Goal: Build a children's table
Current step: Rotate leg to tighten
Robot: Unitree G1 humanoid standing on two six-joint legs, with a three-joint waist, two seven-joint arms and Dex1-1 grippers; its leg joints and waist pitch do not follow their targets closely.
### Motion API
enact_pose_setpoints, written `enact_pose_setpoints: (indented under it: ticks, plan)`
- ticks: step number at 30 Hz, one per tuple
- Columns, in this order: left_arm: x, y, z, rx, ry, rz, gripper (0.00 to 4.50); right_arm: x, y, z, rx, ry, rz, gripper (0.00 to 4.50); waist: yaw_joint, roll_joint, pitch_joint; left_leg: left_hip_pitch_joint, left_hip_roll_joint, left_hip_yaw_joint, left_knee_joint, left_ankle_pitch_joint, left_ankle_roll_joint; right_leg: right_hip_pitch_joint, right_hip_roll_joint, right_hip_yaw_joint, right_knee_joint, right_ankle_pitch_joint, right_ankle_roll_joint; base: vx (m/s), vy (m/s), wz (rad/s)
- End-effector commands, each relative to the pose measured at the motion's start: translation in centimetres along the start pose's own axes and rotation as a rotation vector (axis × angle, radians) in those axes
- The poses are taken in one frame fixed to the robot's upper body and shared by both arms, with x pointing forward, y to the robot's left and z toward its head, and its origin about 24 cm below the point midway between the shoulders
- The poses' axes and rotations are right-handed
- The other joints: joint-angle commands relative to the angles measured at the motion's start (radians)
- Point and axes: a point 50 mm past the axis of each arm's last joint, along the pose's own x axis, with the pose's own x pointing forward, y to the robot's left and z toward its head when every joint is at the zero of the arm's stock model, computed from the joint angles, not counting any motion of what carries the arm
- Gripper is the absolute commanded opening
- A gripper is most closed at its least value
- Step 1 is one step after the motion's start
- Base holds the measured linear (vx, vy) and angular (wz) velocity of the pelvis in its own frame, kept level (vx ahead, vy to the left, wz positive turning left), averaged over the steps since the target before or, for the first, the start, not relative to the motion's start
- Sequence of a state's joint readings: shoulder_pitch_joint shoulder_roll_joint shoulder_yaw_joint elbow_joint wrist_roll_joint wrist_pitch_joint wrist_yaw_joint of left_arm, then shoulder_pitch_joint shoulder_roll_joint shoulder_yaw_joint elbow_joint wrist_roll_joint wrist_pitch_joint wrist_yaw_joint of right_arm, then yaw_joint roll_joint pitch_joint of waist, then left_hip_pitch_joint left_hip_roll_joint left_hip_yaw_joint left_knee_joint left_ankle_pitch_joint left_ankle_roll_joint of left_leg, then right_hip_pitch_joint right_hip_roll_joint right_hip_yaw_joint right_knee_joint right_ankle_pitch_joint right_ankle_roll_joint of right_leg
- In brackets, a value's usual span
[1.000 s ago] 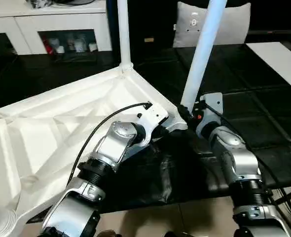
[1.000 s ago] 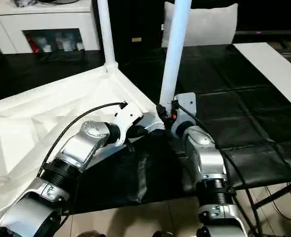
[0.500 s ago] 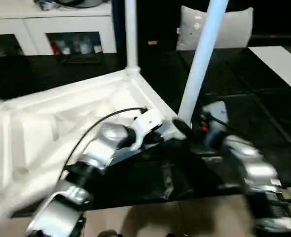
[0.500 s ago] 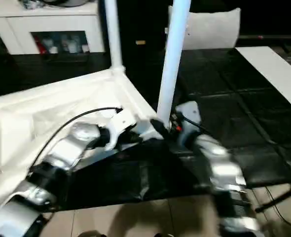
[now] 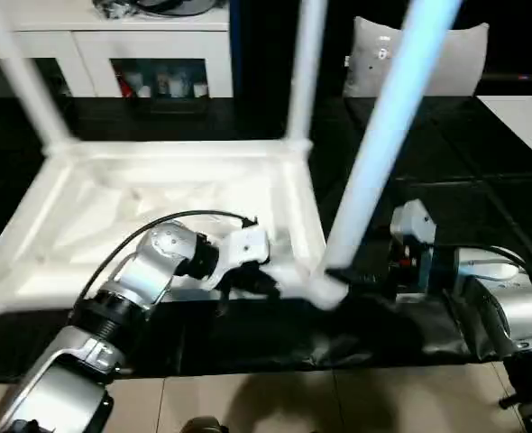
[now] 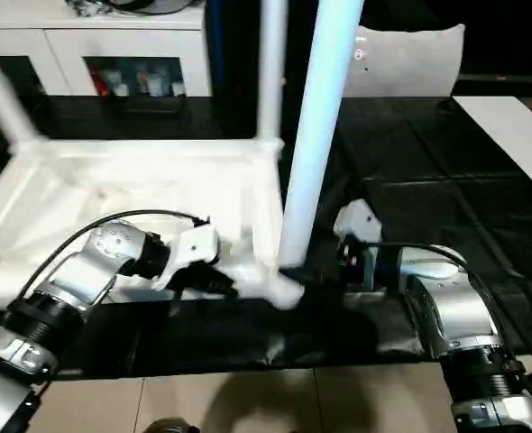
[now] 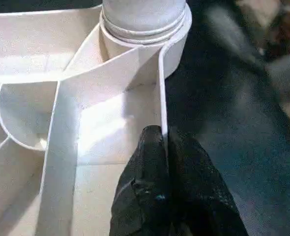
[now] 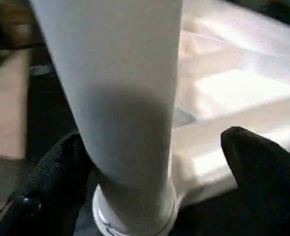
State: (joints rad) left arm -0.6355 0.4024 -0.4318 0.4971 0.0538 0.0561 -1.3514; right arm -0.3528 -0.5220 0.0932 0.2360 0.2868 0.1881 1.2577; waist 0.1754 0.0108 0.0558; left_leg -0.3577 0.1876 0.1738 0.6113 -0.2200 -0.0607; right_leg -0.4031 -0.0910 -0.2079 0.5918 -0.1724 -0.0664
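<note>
White table top [image 5: 158,194] lies upside down, near-right leg [image 5: 383,153] seated in its corner socket.
Left fingers [image 7: 157,169] pinch the rim; right fingers [image 8: 263,167] straddle the leg loosely (could tip if unseated).

My forearms: silver metal shells w/ black ribbed joint rings. White wrist blocks; black cable loops over left wrist [image 5: 239,248]; red spot on right wrist [image 5: 415,244]. Fingers [image 7: 145,196] black, rounded, matte on both grippers.
</note>
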Motion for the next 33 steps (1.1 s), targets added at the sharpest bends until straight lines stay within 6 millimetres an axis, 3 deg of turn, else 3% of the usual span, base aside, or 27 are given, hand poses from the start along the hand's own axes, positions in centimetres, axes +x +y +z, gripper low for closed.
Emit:
enact_pose_setpoints:
  ticks: [1, 8, 14, 15, 23, 30, 31, 32, 33]
  plan:
    - [-0.1, -0.1, 0.4, 0.070, 0.048, -0.086, 0.00, -0.2, 0.6, 0.0, 0.013, 0.010, 0.082, 4.04, -0.004, -0.009, -0.076, 0.005, 0.064, -0.023, -0.064, -0.073, 0.092, 0.071, -0.095, 0.088, -0.092, -0.318, 0.021, 0.000, 0.000, 0.00]
    - [-0.5, -0.1, 0.6, 0.102, 0.056, -0.143, 0.00, 0.0, 1.0, -0.5, 0.047, 0.023, 0.175, 3.50, -0.004, -0.014, -0.077, 0.004, 0.054, -0.020, -0.064, -0.082, 0.066, 0.074, -0.092, 0.082, -0.100, -0.370, 0.064, 0.000, 0.000, 0.00]
    - [-0.2, -0.1, 0.9, 0.110, 0.033, -0.163, 0.00, 0.5, 1.2, -0.5, 0.056, 0.019, 0.219, 3.08, -0.003, -0.013, -0.081, 0.001, 0.058, -0.022, -0.063, -0.056, 0.071, 0.075, -0.091, 0.083, -0.092, -0.317, 0.055, 0.000, 0.000, 0.00]
    - [-0.2, 0.0, 1.0, 0.110, 0.031, -0.165, 0.00, 0.6, 1.2, -0.4, 0.063, 0.018, 0.231, 2.83, -0.004, -0.012, -0.080, 0.002, 0.060, -0.023, -0.063, -0.057, 0.073, 0.074, -0.092, 0.083, -0.092, -0.313, 0.050, 0.000, 0.000, 0.00]
    - [-0.3, 0.0, 0.8, 0.089, 0.021, -0.169, 0.00, 0.9, 1.4, -0.6, 0.098, 0.020, 0.248, 2.24, -0.003, -0.006, -0.078, 0.004, 0.059, -0.022, -0.064, -0.070, 0.068, 0.075, -0.092, 0.083, -0.096, -0.318, 0.047, 0.000, 0.000, 0.00]
    - [-0.3, 0.0, 0.8, 0.089, 0.021, -0.169, 0.00, 0.9, 1.4, -0.6, 0.098, 0.020, 0.248, 2.24, -0.003, -0.008, -0.079, 0.003, 0.058, -0.022, -0.064, -0.071, 0.065, 0.076, -0.091, 0.082, -0.095, -0.319, 0.050, 0.000, 0.000, 0.00]
    - [-0.2, 0.1, 0.9, 0.068, 0.003, -0.148, 0.00, 1.2, 1.6, -0.7, 0.113, 0.013, 0.229, 2.13, -0.003, -0.008, -0.079, 0.003, 0.057, -0.022, -0.064, -0.071, 0.065, 0.076, -0.091, 0.082, -0.096, -0.320, 0.050, 0.000, 0.000, 0.00]
    - [0.7, 0.9, 1.8, -0.042, -0.085, -0.004, 0.00, 3.4, 1.5, -1.0, 0.181, -0.025, 0.038, 2.13, -0.006, 0.007, -0.076, 0.007, 0.065, -0.024, -0.067, -0.074, 0.059, 0.073, -0.089, 0.084, -0.099, -0.311, 0.040, 0.000, 0.000, 0.00]
    - [1.1, 1.3, 2.2, -0.084, -0.112, 0.056, 0.00, 4.2, 1.3, -1.1, 0.209, -0.038, -0.055, 2.02, -0.013, 0.011, -0.072, 0.007, 0.073, -0.032, -0.072, -0.083, 0.039, 0.071, -0.092, 0.081, -0.096, -0.302, 0.019, 0.000, 0.000, 0.00]
